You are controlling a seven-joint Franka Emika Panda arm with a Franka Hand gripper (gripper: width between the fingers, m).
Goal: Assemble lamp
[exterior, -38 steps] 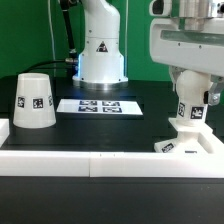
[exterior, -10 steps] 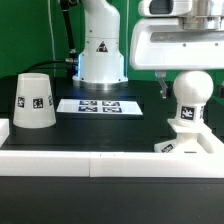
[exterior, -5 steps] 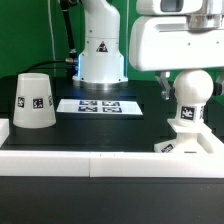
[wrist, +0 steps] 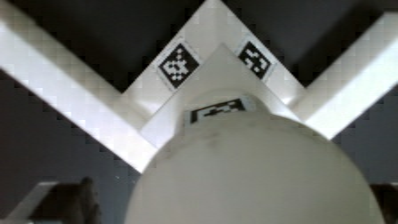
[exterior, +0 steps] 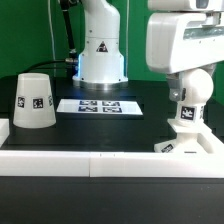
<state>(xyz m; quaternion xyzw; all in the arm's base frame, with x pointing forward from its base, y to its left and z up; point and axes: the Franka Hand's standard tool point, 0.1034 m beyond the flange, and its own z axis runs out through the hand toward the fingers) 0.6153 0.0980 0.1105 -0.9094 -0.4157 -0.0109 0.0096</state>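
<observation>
The gripper [exterior: 186, 80] is open, not gripping the bulb [exterior: 196, 92] — any skewed twist could cross-thread it in the base [exterior: 190, 143].

The hand [exterior: 189, 90] hides the top of the bulb [exterior: 194, 101]

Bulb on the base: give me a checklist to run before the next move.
1. Bulb upright on base: ok.
2. Gripper lined up over the bulb, which fills the wrist view: ok.
3. Gripper open or shut: open.
4. Gripper clear of the bulb's surface: cannot tell.
5. Shade standing rim down, apart from the arm: ok.
6. Marker board uncovered: ok.
</observation>
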